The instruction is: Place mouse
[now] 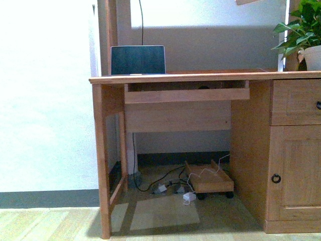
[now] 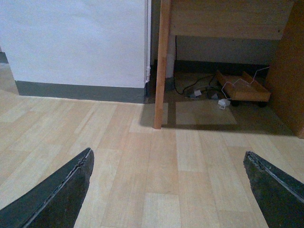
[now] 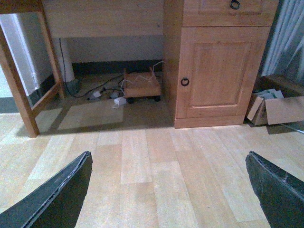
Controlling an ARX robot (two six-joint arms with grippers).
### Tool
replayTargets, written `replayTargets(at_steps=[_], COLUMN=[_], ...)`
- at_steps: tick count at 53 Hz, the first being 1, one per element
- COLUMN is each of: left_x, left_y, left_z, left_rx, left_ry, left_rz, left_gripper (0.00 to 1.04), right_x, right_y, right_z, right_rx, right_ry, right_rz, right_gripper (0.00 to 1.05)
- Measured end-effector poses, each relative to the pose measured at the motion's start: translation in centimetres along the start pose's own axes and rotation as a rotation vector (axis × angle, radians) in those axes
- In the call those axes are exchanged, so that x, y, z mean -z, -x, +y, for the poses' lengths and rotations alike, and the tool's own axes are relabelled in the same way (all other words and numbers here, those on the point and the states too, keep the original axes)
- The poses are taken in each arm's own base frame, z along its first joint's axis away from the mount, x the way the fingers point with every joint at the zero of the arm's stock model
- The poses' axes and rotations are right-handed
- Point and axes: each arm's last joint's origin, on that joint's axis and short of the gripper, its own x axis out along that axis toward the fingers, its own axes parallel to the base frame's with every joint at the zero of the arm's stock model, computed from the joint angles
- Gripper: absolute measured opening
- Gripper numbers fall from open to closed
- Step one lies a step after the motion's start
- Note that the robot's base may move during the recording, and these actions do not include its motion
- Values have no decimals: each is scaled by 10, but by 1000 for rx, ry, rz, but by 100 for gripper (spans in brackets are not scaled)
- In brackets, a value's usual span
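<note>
Two grippers hang low over the pale plank floor (image 2: 156,190): left gripper (image 2: 167,153) and right gripper (image 3: 168,154), dark fingers spread wide, nothing held. What I take for the mouse (image 1: 203,87), a small dark domed shape, peeks over the pull-out tray (image 1: 185,94) of the light-wood desk (image 1: 251,76), well apart from both. A laptop (image 1: 138,60) stands on top, against a white wall (image 1: 45,100)

A wooden desk (image 1: 200,77) stands by a white wall (image 1: 45,100). An open laptop (image 1: 138,60) sits on its left end and a green plant (image 1: 298,32) on its right end. Its tray (image 1: 186,94) is pulled out. Under it are a little cart (image 1: 210,182) and wires (image 1: 160,181). A cardboard box (image 3: 280,110) lies near the cupboard door (image 3: 218,71).
</note>
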Motion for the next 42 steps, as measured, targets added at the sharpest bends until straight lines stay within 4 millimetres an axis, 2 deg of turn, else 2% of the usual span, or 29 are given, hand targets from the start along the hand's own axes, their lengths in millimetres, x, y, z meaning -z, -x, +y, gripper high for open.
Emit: replayTargets(at_steps=[42], left_x=[0], left_y=[0], left_z=[0], left_rx=[0], left_ry=[0], left_rz=[0], left_gripper=[97], right_x=[0], right_y=[0], right_z=[0], right_rx=[0], right_ry=[0], right_rz=[0], right_gripper=[97])
